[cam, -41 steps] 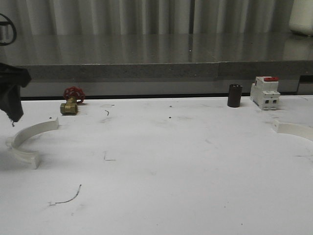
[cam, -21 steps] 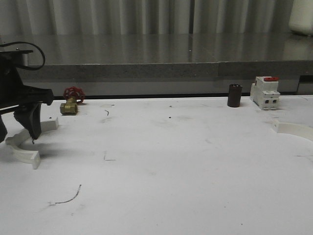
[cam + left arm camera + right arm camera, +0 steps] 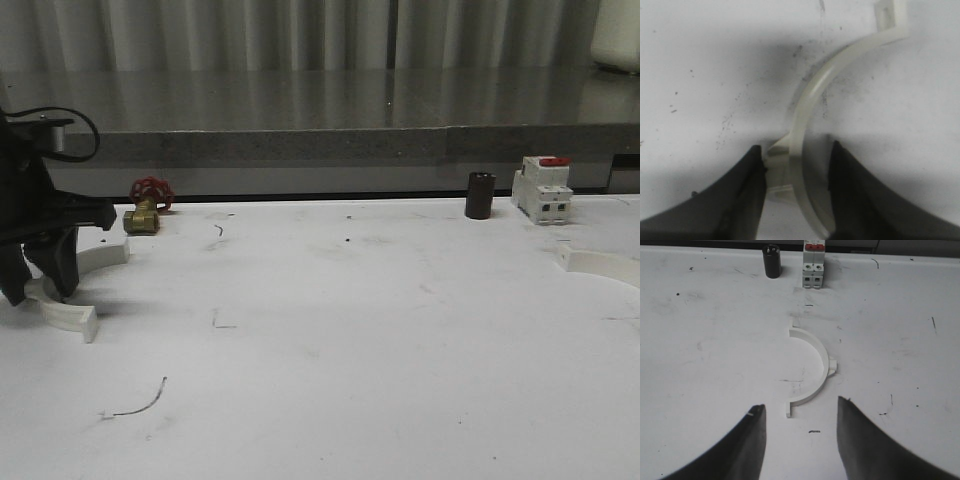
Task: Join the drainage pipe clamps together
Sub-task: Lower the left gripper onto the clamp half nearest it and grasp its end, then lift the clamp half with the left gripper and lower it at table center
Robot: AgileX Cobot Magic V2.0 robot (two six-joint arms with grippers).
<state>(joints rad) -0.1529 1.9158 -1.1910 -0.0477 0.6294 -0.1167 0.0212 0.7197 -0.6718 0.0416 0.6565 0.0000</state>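
Clamp halves lie at opposite sides of the white table [image 3: 340,330]; the left clamp half [image 3: 75,290] sits at the far left of the front view, a pale arc with one tab end near the frame's lower left and the other end up toward a brass valve with a red handwheel [image 3: 146,207]; the left gripper [image 3: 38,285] stands directly over its middle, dark fingers pointing down on either side of the band. From the left wrist camera the same clamp half [image 3: 810,125] curves from the upper right of the frame down to the bottom centre, passing between the two fingers [image 3: 747,195]; the jaws stand spread with the arc's band and a small side lug in the gap, the lug just beside the left-hand finger; whether either pad touches the plastic cannot be told.

At the right edge of the front view lies the right clamp half [image 3: 600,263], partly cut off by the frame; behind it stand a white breaker with a red top [image 3: 541,188] and a dark cylinder [image 3: 480,195]. In the right wrist view that right clamp half [image 3: 815,367] rests flat at frame centre, well ahead of the right gripper [image 3: 800,440], whose fingers are parted and hold nothing.
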